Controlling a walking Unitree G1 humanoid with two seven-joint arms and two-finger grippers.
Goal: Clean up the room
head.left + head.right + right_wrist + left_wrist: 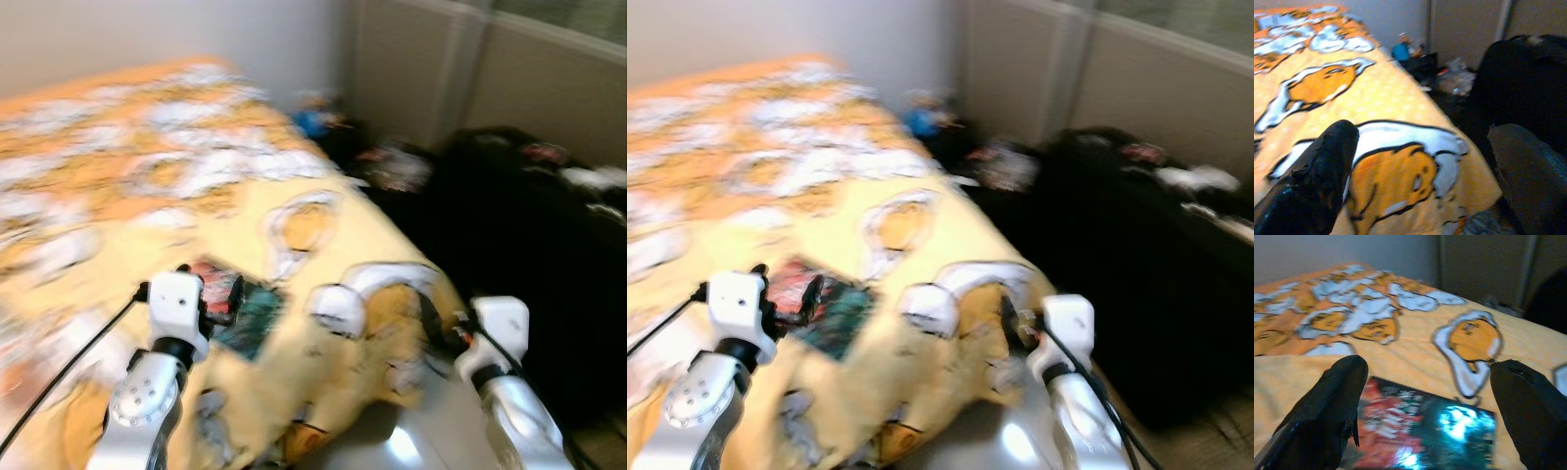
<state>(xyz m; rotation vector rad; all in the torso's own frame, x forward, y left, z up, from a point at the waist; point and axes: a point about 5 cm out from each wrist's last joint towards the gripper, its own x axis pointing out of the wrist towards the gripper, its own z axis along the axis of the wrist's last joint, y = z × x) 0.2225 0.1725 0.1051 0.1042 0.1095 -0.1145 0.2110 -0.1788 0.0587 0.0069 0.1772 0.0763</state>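
A glossy red and teal book (pixel 242 309) lies flat on a yellow and orange bed cover (pixel 147 186) printed with cartoon eggs. My left gripper (pixel 221 294) hovers just above the near end of the book (pixel 1420 431), open, with one black finger (pixel 1327 406) on each side of it and nothing held. My right gripper (pixel 443 321) is open over the bed's right edge, above a white and orange egg print (pixel 1396 176), and holds nothing. The head views are blurred.
A dark heap of bags (pixel 519 225) fills the floor right of the bed. Small clutter (pixel 392 164) and a blue toy (pixel 313 119) lie in the far corner by the wall. The cover is rumpled at the near edge (pixel 294 411).
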